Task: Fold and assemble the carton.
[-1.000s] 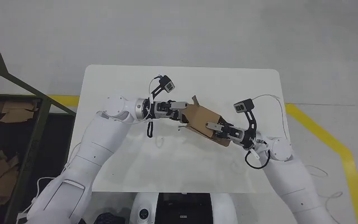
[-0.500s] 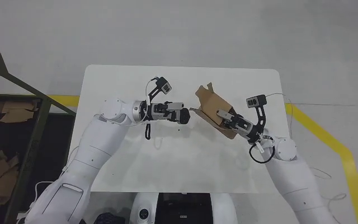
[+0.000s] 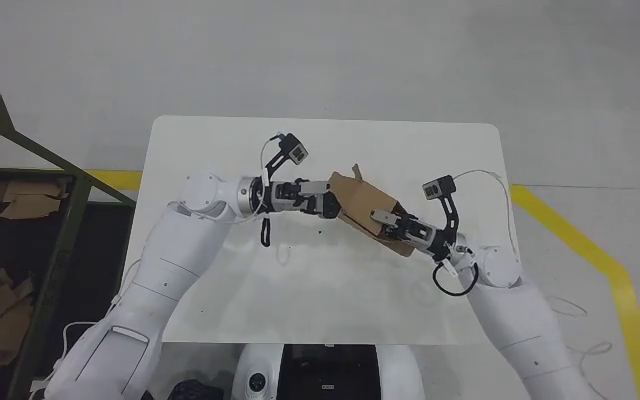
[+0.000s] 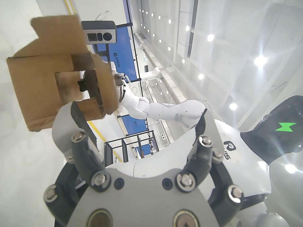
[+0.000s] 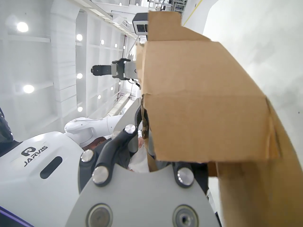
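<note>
Back comes the carton (image 3: 362,207)! Half a second ago the right tool (image 3: 386,217) had carried it off toward the right side of the worktop (image 3: 220,150), leaving a clear gap to the left tool (image 3: 331,204). Now that gap is closed, and the brown box sits between the two tools over the middle of the worktop, much as it did a full second ago. The left arm has barely shifted.

It's held up off the surface and tilted, one loose flap (image 3: 353,176) poking up at its far end. The right tool is clamped on a side wall. One finger lies along the outside in the top view, and through the box's open end in the left wrist view a dark finger (image 4: 82,84) shows inside.

The left tool stands wide open with nothing between its fingers (image 4: 79,116). One fingertip is just beside the box's lower corner, though I can't tell if they touch. That open end faces the left tool, with its flaps partly turned in around a square gap.
</note>
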### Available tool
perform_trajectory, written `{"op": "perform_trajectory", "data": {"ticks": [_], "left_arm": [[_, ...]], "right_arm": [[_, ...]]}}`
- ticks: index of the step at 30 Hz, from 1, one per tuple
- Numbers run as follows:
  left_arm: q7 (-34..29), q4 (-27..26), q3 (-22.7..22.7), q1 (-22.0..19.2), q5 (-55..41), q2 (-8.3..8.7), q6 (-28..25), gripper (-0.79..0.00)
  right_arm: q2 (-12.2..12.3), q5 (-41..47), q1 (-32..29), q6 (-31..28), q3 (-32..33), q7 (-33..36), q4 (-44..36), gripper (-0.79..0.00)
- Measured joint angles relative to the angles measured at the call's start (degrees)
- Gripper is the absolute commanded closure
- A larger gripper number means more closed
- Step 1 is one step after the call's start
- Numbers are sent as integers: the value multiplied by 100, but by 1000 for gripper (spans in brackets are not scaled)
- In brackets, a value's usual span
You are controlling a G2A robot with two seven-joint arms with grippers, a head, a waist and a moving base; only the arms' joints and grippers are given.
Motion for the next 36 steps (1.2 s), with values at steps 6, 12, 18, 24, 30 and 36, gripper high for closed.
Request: {"op": "perform_trajectory", "data": {"ticks": [6, 12, 18, 24, 30, 36], "left_arm": [[-4, -37, -25, 12, 11, 9, -4, -785], [-7, -47, 13, 8, 14, 6, 59, -785], [-6, 18, 104, -51, 13, -19, 44, -785], [10, 95, 83, -73, 29, -16, 28, -785], [120, 137, -29, -45, 11, 3, -26, -785], [370, 210, -290, -68, 22, 42, -203, -785]], "right_arm": [[-7, 42, 37, 9, -38, 75, 29, 0], [-17, 69, 61, 36, -117, 198, 17, 0], [-29, 99, 93, 43, -166, 231, 45, 0], [-27, 196, 112, 60, -155, 326, 81, 0], [-18, 326, 122, 107, -127, 495, 122, 0], [3, 474, 72, 236, -117, 824, 111, 0]]}}
